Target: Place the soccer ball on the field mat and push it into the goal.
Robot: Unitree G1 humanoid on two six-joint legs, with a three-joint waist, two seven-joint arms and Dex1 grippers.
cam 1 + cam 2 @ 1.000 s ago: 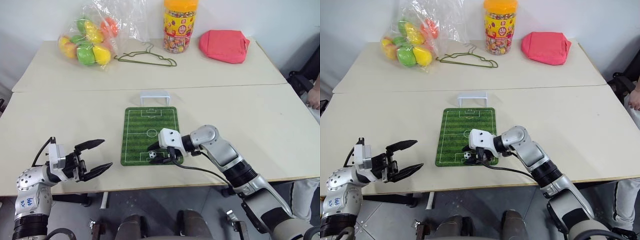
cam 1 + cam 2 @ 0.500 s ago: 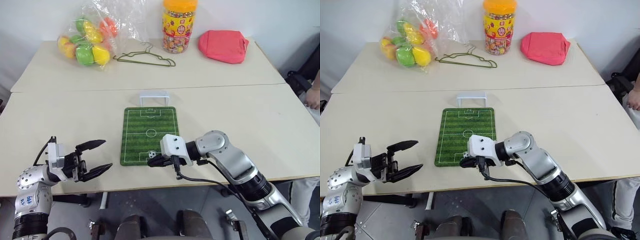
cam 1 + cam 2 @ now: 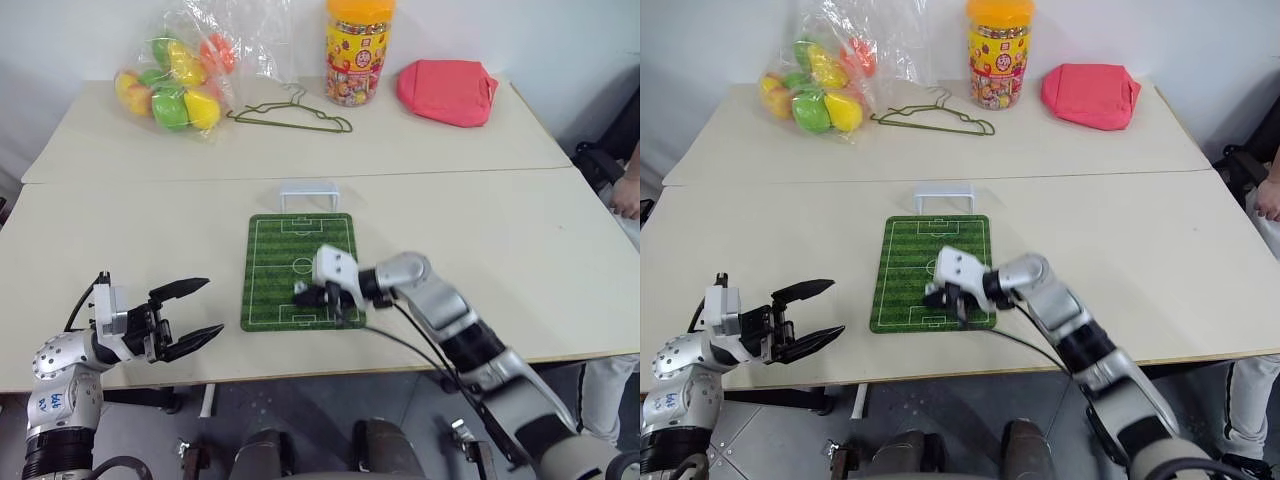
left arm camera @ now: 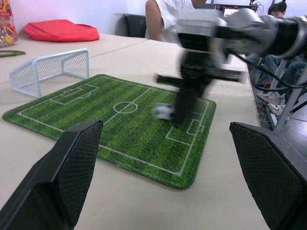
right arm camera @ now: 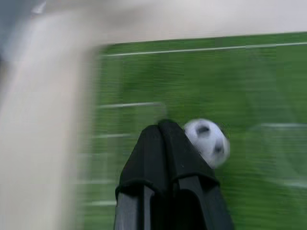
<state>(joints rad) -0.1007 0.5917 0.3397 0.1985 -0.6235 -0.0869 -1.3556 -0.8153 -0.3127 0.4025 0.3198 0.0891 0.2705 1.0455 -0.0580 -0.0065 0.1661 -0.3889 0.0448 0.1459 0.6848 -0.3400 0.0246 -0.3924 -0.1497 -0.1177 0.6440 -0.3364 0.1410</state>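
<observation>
The soccer ball (image 5: 207,142) lay on the field mat (image 3: 270,280), in the half farther from the goal (image 3: 309,193), which stood at the mat's far short edge. The right gripper (image 5: 163,128) had its two fingers pressed together with nothing between them; the closed tips lay against the side of the ball, low over the mat. The left gripper (image 3: 187,317) hung off the mat's left side, well apart from it, fingers spread wide and empty.

Judged risks: contact appeared off the ball's centre, so a push could send the ball slantwise and off the long edge of the mat instead of toward the goal. A ball this small and light might also outrun the tips and miss the narrow mouth or bounce off a post. Tips carried too low could catch the mat's pile and drag the mat, which might nudge the goal; the goal looked light and unfixed.
</observation>
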